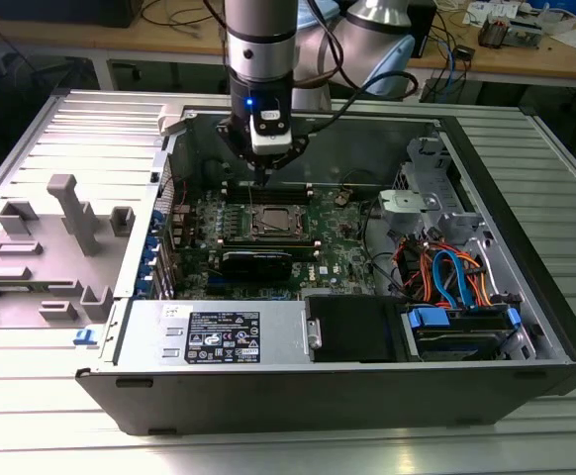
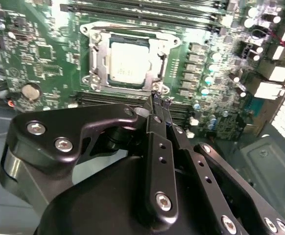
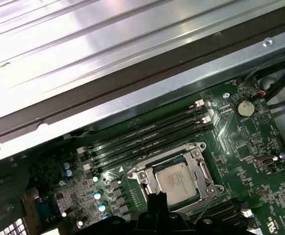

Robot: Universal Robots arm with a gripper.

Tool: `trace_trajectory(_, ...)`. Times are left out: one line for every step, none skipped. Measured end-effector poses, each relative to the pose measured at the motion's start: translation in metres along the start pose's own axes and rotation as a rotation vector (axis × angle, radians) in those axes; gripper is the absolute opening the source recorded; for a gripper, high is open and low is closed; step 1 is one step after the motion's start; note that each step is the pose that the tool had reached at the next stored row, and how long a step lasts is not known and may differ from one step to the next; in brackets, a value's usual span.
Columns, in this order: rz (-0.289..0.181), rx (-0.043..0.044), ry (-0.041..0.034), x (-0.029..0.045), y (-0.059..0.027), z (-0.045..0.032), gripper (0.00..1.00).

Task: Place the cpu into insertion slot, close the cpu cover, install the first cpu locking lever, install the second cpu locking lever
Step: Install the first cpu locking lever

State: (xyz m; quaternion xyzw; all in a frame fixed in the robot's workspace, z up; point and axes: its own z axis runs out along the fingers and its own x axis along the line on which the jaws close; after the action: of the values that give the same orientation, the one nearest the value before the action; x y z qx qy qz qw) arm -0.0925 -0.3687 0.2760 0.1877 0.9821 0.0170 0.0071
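Observation:
The cpu (image 2: 128, 61) (image 3: 178, 179) lies flat in the insertion slot of the green board, its grey top showing. The silvery cpu cover (image 2: 157, 58) (image 3: 207, 177) lies down around it as a frame, hiding most of the slot. A thin wire lever (image 2: 132, 25) (image 3: 157, 159) runs along the socket's edge beside the memory slots. My gripper (image 2: 161, 100) (image 3: 157, 199) hangs just off the socket's opposite edge, fingers shut with nothing visible between them. In the exterior view the gripper (image 1: 261, 170) stands above the socket (image 1: 271, 224).
Long black memory slots (image 3: 147, 134) flank the socket. A black card (image 1: 256, 262) lies in front of it, with a power supply (image 1: 219, 336) and cables (image 1: 446, 272) toward the exterior view's right. Case walls (image 1: 387, 134) surround the board. Grey fixtures (image 1: 70, 213) stand outside.

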Motion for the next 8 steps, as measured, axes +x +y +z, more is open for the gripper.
trace_trajectory(-0.001, -0.0003, 0.0002, 0.0026, -0.0010, 0.0000, 0.11)
trace_trajectory(-0.002, -0.0005, 0.0002, 0.0049, -0.0020, 0.0001, 0.11)
trace_trajectory(-0.005, -0.0007, 0.0004, 0.0084, -0.0033, 0.0000, 0.11)
trace_trajectory(-0.006, -0.0007, 0.0005, 0.0109, -0.0043, 0.0000, 0.11)
trace_trajectory(-0.008, -0.0007, 0.0006, 0.0128, -0.0051, -0.0001, 0.11)
trace_trajectory(-0.012, -0.0008, 0.0007, 0.0167, -0.0066, -0.0001, 0.11)
trace_trajectory(-0.019, -0.0010, 0.0010, 0.0185, -0.0073, 0.0001, 0.11)
trace_trajectory(-0.036, -0.0011, 0.0016, 0.0196, -0.0078, 0.0005, 0.11)
